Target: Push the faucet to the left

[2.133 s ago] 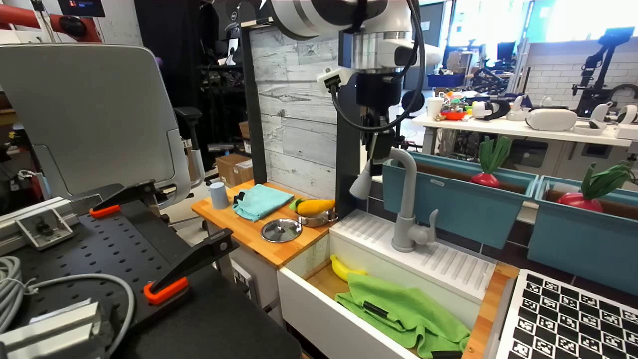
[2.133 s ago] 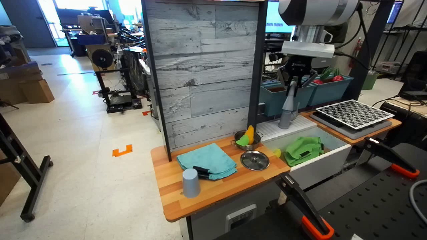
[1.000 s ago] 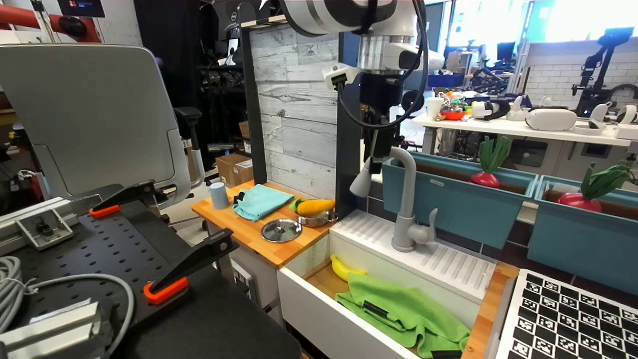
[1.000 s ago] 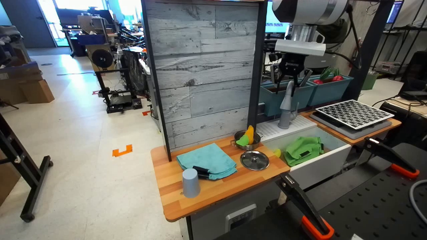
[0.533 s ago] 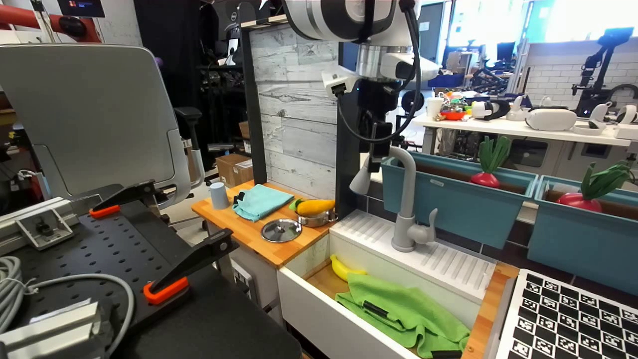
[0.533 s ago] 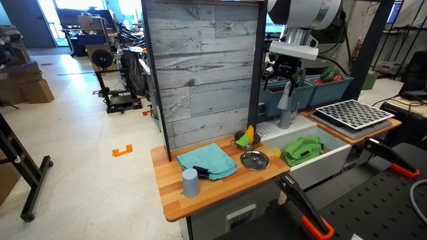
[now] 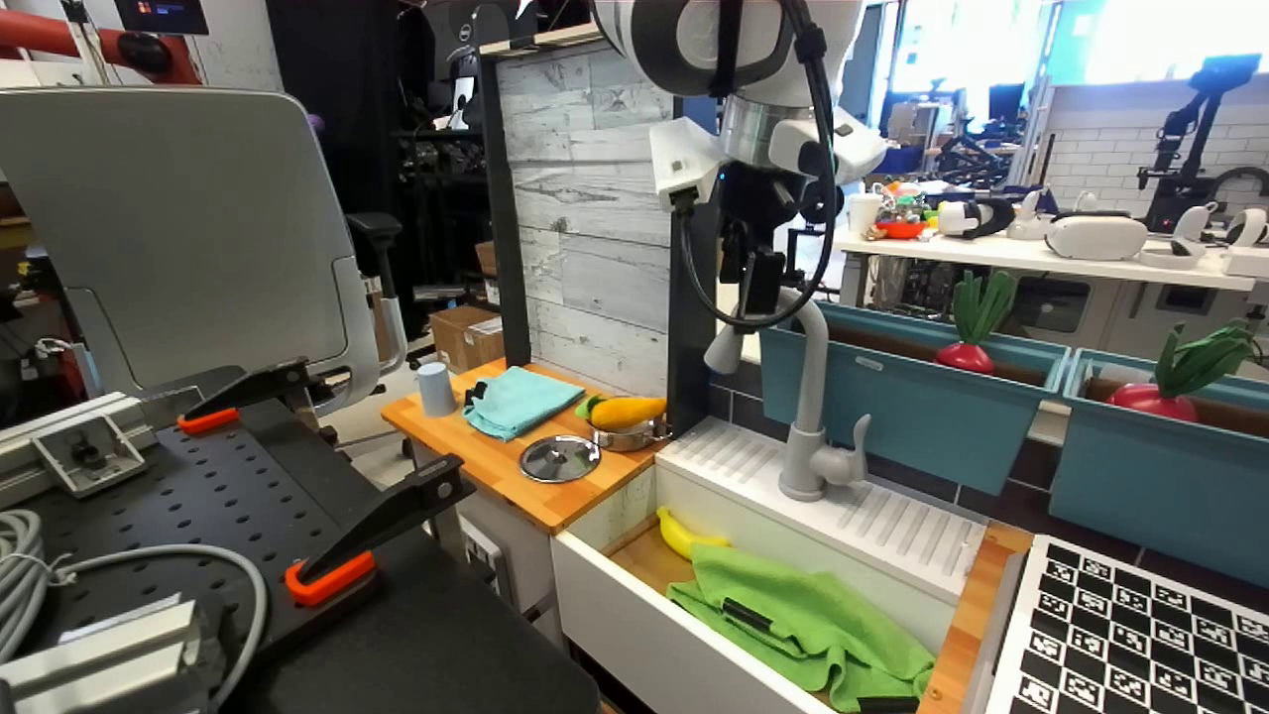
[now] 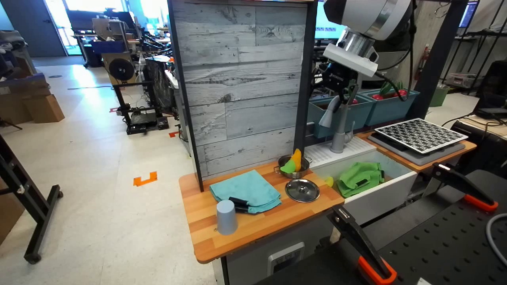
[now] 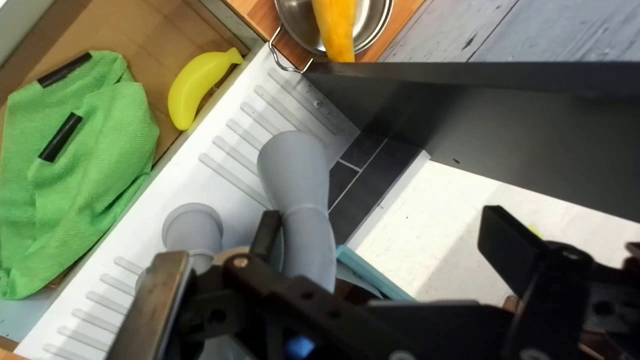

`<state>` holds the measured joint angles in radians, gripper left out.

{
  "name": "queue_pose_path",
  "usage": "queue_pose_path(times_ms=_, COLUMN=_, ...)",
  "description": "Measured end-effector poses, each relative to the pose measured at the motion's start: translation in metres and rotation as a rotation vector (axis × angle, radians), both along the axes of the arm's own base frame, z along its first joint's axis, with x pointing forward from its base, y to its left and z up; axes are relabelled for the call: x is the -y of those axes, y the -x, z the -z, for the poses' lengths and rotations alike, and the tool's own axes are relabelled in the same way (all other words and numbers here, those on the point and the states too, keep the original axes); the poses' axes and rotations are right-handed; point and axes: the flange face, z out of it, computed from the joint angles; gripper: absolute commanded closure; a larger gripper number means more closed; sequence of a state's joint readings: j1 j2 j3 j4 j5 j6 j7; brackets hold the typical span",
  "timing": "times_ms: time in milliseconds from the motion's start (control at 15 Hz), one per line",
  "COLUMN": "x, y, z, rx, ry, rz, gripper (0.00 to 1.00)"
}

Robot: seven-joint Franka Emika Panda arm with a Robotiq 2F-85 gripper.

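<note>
White arm (image 8: 361, 18), black gripper (image 9: 387, 237), black cable (image 7: 822, 94).

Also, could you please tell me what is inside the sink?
A banana and a green cloth lie in the sink. Some bare bottom shows; anything under the cloth is covered and cannot be seen.

Free gap beside faucet (image 9: 306, 225), inside claw (image 9: 381, 226)

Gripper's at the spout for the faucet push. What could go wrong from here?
1. The gripper is open with one finger at the side of the faucet; it may slip off the rounded spout.
2. In an exterior view the cable loops in front of the spout; it might snag, though contact can't be judged.
3. The dark post stands near the spout's end; overshooting that way could bump it.
</note>
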<state>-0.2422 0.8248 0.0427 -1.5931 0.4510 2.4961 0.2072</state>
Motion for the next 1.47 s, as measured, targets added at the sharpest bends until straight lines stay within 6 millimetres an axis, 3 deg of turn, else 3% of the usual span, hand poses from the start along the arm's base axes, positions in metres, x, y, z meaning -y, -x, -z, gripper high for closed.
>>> queue_pose_path(times_ms=467, x=0.003, y=0.002, z=0.003, rx=0.01, ry=-0.017, rz=-0.01, gripper=0.0)
queue_pose_path(times_ms=800, x=0.001, y=0.013, z=0.015, rx=0.005, ry=0.001, rz=0.0, gripper=0.0)
queue_pose_path(times_ms=1000, x=0.013, y=0.023, z=0.015, rx=0.032, ry=0.044, rz=0.045, gripper=0.0)
queue_pose_path(times_ms=1467, x=0.046, y=0.056, z=-0.036, rx=0.037, ry=0.117, rz=0.074, gripper=0.0)
